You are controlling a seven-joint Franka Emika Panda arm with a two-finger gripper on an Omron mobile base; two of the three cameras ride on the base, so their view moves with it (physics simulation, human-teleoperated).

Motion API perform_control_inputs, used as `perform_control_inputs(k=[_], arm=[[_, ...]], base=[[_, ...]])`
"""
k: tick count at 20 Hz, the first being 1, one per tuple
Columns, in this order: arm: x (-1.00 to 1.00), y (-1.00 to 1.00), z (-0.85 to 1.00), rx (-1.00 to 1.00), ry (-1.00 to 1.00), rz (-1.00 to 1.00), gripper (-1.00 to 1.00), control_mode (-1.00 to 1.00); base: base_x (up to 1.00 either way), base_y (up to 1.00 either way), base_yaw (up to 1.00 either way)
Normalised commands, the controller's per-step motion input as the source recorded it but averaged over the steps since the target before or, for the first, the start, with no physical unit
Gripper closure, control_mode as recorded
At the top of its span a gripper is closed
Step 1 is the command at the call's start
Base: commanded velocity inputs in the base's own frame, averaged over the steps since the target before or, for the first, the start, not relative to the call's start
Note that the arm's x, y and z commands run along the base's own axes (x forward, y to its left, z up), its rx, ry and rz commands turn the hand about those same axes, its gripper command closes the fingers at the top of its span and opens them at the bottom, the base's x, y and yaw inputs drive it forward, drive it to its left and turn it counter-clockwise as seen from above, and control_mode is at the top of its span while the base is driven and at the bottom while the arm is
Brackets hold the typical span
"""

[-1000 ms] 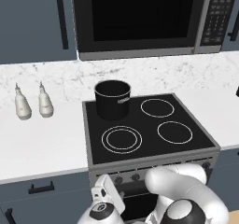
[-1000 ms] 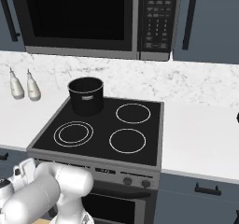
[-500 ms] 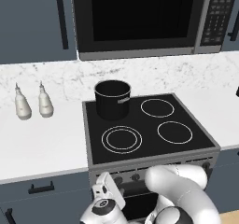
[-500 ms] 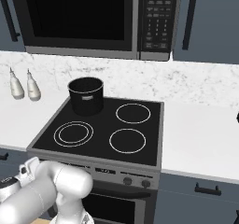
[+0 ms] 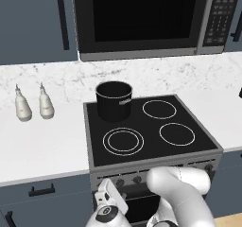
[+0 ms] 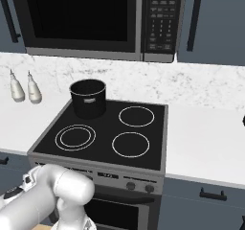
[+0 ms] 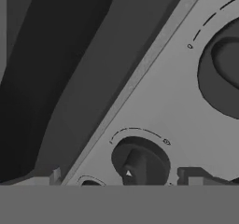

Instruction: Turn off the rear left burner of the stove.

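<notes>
The stove [image 5: 189,145] has a flat black glass top and a grey steel front. A black pot [image 5: 114,100] stands on its rear left zone, so the rear left burner is hidden beneath it. My gripper [image 5: 109,193] hangs low against the left end of the knob panel. In the hand view a dark knob [image 7: 140,164] with a small white marker sits between my two fingertips [image 7: 192,174], which stand wide apart and do not touch it. My gripper [image 7: 123,178] is open. A second knob [image 7: 224,66] lies further along the panel.
The double-ringed zone [image 5: 123,141] is front left, with single-ringed zones at rear right [image 5: 159,109] and front right [image 5: 177,134]. Two white bottles [image 5: 33,104] stand on the left counter. A black microwave [image 5: 142,18] hangs above the stove.
My hand has moved a little to the right and closed in on the left end of the stove's knob panel. The pot and bottles have not moved.
</notes>
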Motion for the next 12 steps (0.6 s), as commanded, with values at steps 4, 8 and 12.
perform_control_inputs(k=[4, 8, 12], arm=[[0.17, 0.00, -0.01, 0.00, -0.02, 0.02, -1.00, -1.00], [0.17, 0.00, 0.00, 0.00, 0.00, 0.00, -1.00, -1.00], [0.05, -0.01, 0.02, 0.00, 0.00, 0.00, -1.00, -1.00]], base=[[0.00, 0.00, 0.00], [0.00, 0.00, 0.00], [0.00, 0.00, 0.00]])
